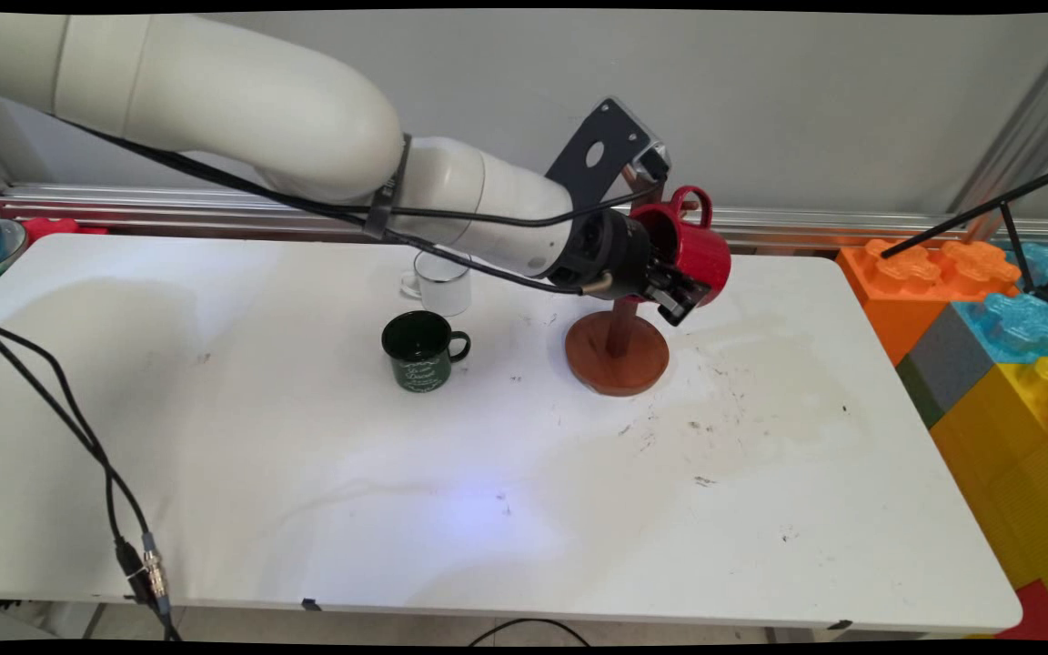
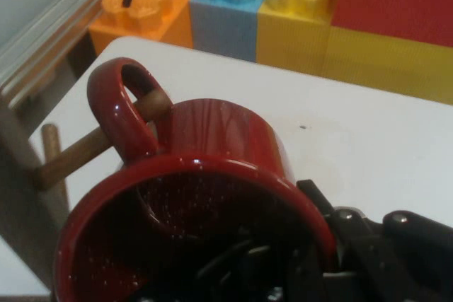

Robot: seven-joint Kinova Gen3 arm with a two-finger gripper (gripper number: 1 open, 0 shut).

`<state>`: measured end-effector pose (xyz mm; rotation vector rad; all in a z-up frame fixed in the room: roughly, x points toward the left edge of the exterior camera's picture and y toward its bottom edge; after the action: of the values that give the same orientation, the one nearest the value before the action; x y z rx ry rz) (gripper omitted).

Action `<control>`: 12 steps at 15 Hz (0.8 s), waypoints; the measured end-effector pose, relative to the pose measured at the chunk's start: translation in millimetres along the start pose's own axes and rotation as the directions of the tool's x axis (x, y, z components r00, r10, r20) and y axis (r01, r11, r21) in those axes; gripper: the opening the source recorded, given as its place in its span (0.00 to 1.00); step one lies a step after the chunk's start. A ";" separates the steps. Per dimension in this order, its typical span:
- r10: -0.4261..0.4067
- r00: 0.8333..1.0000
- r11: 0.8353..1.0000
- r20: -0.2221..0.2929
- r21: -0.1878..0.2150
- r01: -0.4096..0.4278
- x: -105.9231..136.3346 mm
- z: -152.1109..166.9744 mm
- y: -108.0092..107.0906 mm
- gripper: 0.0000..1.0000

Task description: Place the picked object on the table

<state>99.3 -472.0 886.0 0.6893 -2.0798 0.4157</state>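
robot lab — aluminium framing [image 1: 1024, 109], giant toy bricks [image 1: 988, 318]

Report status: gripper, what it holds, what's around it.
Gripper shut on red mug's rim, mug tipped sideways. Handle threaded over wooden peg of mug stand. Green mug, white mug on table alongside.

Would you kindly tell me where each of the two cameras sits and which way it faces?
Main view: fixed above the table's near side, looking down across it to the wall; shows the white arm, the pincer shut on the red mug at the wooden mug stand, plus a dark green mug and a white mug.
Hand view: on the hand, looking along the pincer into the red mug, its handle over a wooden peg; black linkage shows.
Shared: red mug, stand, toy bricks.
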 end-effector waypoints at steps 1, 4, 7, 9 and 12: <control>0.018 1.000 1.000 -0.011 -0.009 -0.018 0.2 -3.8 3.7 0.00; 0.056 0.998 0.998 -0.033 -0.032 -0.057 0.0 -14.2 13.1 0.00; 0.102 0.994 0.993 -0.038 -0.059 -0.104 -3.5 -31.3 24.0 0.00; 0.129 0.991 0.989 -0.027 -0.071 -0.130 -6.7 -41.0 28.0 0.00; 0.174 0.985 0.981 0.012 -0.084 -0.172 -14.8 -60.0 29.1 0.00</control>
<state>126.9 -412.8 906.1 0.4669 -2.1708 0.4189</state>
